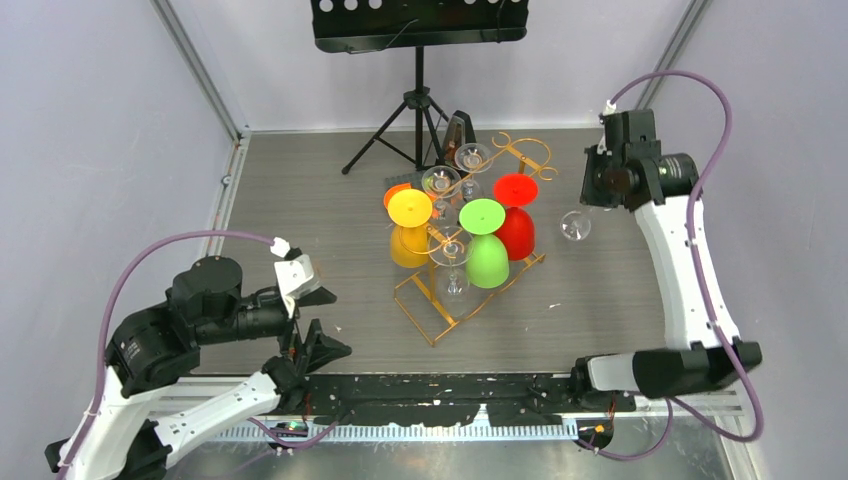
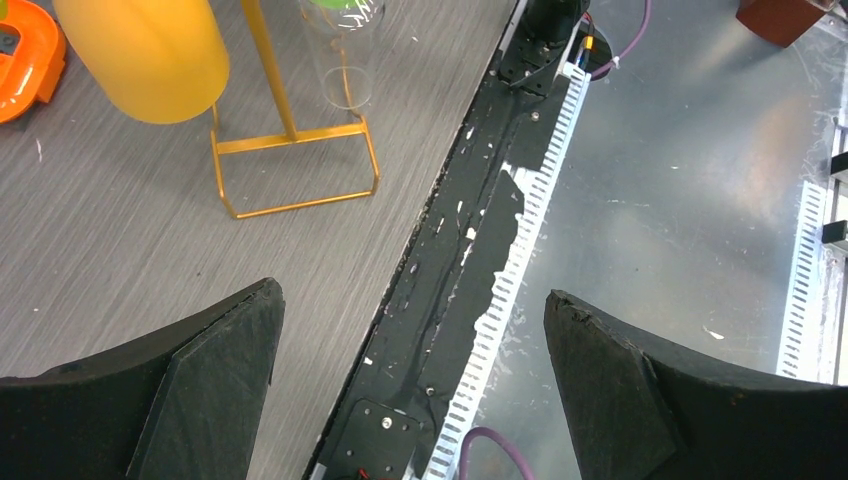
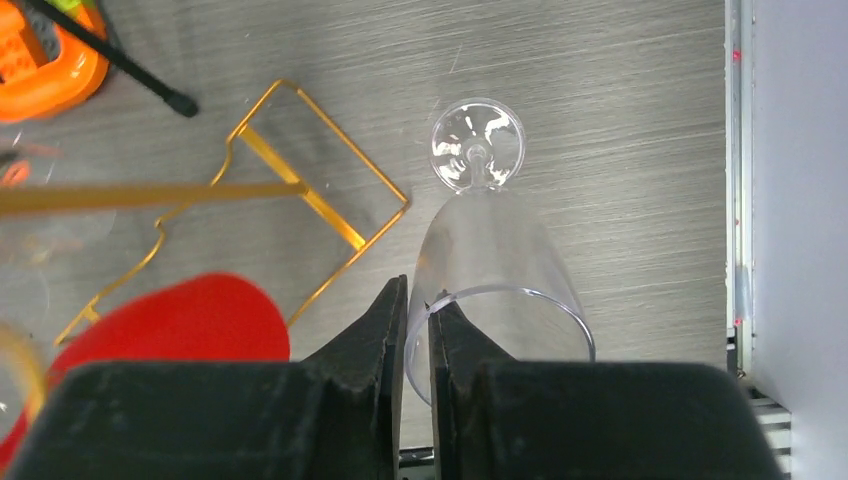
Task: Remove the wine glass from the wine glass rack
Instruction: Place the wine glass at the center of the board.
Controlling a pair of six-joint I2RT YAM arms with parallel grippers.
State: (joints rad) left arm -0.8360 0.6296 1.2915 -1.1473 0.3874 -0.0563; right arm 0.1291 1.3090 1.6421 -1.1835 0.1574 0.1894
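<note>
Your right gripper (image 3: 418, 300) is clenched on the rim of a clear wine glass (image 3: 490, 250). One finger is inside the bowl and one outside, so the thin wall is pinched between them. Your left gripper (image 2: 410, 300) is released, with the jaws wide apart, at the lower left of the top view over the near table edge. It holds nothing, and I think it only waits out of the way.

On the grey table (image 1: 600, 300), the black music stand (image 1: 418, 30) is at the upper middle of the frame. In front of it is the gold wire rack (image 1: 436, 342). A yellow glass (image 1: 410, 210), a green glass (image 1: 482, 218) and a red glass (image 1: 515, 190) hang on it upside down, each caught by the foot in the top rails, and some clear ones hang between them.

The held wine glass is right of centre in the top view, just beside the rack and apart from the wire. Its rim is up at the fingers and its foot points down to the table. You cannot tell if the foot touches the table. It looks already free of the rack, so what remains is probably to put it down.
</note>
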